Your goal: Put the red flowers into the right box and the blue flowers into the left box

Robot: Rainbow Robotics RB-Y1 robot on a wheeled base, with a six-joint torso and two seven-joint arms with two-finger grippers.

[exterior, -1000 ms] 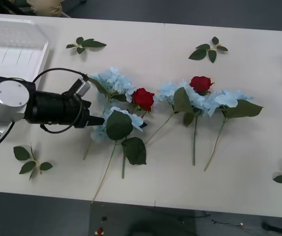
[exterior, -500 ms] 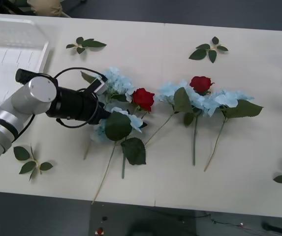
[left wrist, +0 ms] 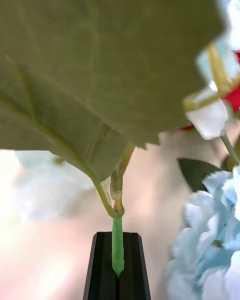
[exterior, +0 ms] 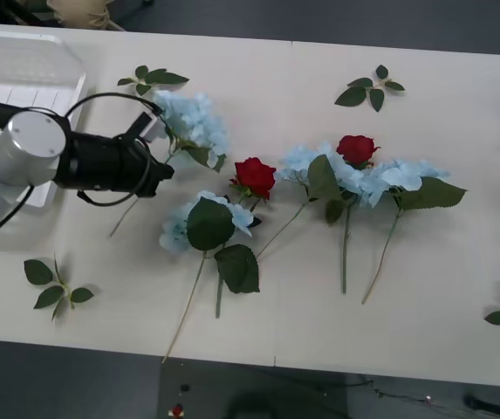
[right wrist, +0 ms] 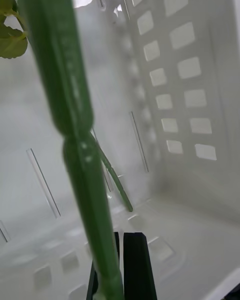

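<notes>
While my left gripper (exterior: 164,168) is clamped on the stem of a blue hydrangea (exterior: 190,122), that flower hangs lifted off the white table (exterior: 441,279), its stem tip trailing toward the tabletop; in my left wrist view the black fingers (left wrist: 102,267) pinch the thin green stem (left wrist: 117,247) under a big leaf (left wrist: 90,70). My right gripper (right wrist: 120,267) is closed on another green stem (right wrist: 75,130) inside a white slotted basket (right wrist: 185,70).

Nearest me on the table lies a blue hydrangea (exterior: 199,223) with dark leaves. Just beyond it rests a red rose (exterior: 254,175). To the right lies a cluster of more blue hydrangeas (exterior: 367,179) with a second red rose (exterior: 356,148) among them. The left box (exterior: 23,87) sits at the far left corner, just behind my left arm. Loose leaf sprigs (exterior: 367,90) are scattered around the edges.
</notes>
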